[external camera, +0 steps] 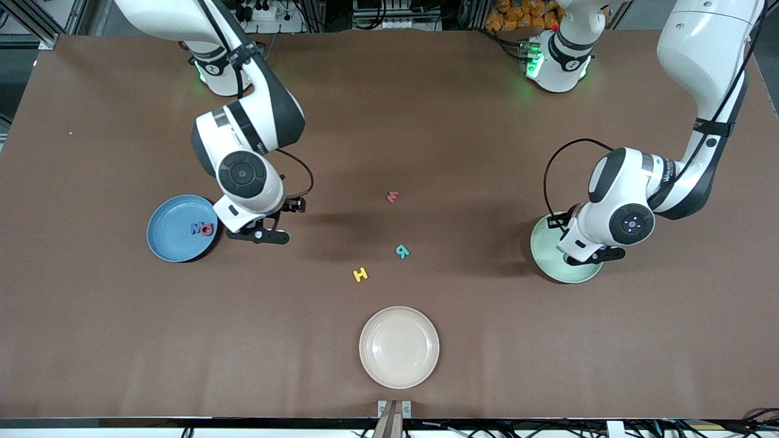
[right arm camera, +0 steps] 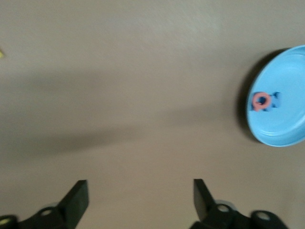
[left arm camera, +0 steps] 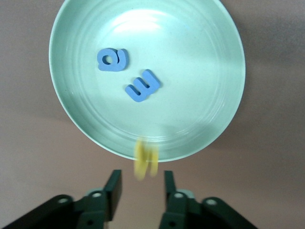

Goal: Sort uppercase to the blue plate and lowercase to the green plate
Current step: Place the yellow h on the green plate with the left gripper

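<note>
Half done. Blue plate (external camera: 164,240) at 9 o'clock holds M (external camera: 196,229) and Q (external camera: 207,229). Green plate (left arm camera: 219,62) at 3 o'clock holds a (left arm camera: 113,59) and m (left arm camera: 143,86); yellow h (left arm camera: 146,160) is dropping from the released left gripper (left arm camera: 141,187). The right gripper (right arm camera: 141,196) is spread wide, empty, beside the blue plate. Red m (external camera: 392,196), R (external camera: 402,250) and H (external camera: 361,274) are left mid-table.

We see a round pale mint-green plate (left arm camera: 190,95) holding two blue foam letters, an a-shape (left arm camera: 113,59) and an m (left arm camera: 143,86). A blurred yellow foam letter (left arm camera: 146,160) hangs between our left gripper's (left arm camera: 141,183) parted fingers and the plate's rim.

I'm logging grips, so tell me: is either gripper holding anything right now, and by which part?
Nothing held. The left gripper, open over the green plate, has a blurred yellow letter falling free. The right gripper is open beside the blue plate.
</note>
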